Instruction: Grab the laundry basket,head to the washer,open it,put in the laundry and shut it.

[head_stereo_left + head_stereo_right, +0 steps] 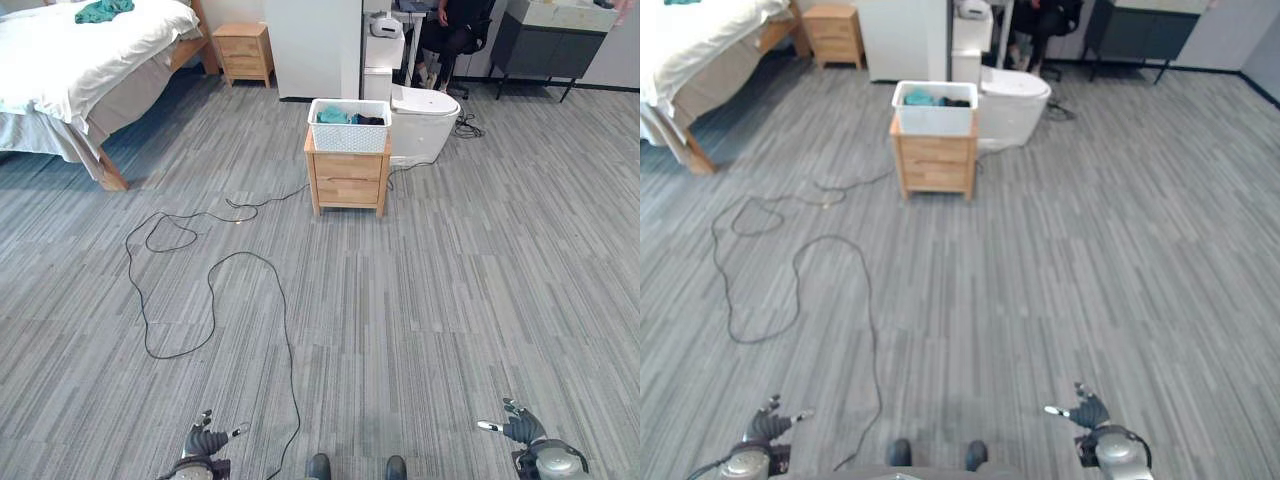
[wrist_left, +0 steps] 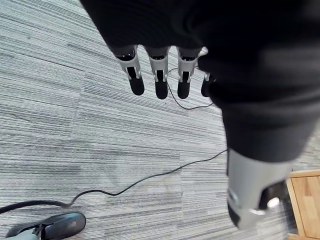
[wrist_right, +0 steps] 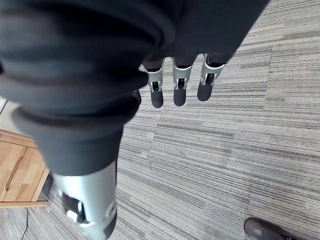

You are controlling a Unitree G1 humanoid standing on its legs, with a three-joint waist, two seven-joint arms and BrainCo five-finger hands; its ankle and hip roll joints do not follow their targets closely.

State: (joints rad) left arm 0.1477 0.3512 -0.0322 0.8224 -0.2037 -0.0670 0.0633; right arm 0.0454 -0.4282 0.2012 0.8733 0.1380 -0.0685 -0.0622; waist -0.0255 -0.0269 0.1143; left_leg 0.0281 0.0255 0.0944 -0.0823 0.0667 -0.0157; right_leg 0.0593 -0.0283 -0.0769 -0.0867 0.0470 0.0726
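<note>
Laundry basket (image 1: pixel 349 125), white with clothes inside, sits atop a small wooden nightstand (image 1: pixel 348 179) at 12 o'clock, well apart from the robot across grey floor (image 1: pixel 450 290). Bed (image 1: pixel 80 60) at 10 o'clock, white rounded unit (image 1: pixel 425 112) just behind the stand at 1 o'clock. Left hand (image 1: pixel 205 440) and right hand (image 1: pixel 520 425) hang low, fingers straight and loosely spread, holding nothing. Best approach: walk straight ahead, stop square to the stand, then take both basket sides evenly.

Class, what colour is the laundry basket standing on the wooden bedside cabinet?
The laundry basket is white with a fine dotted pattern on its wall, best seen in the left eye view.
</note>
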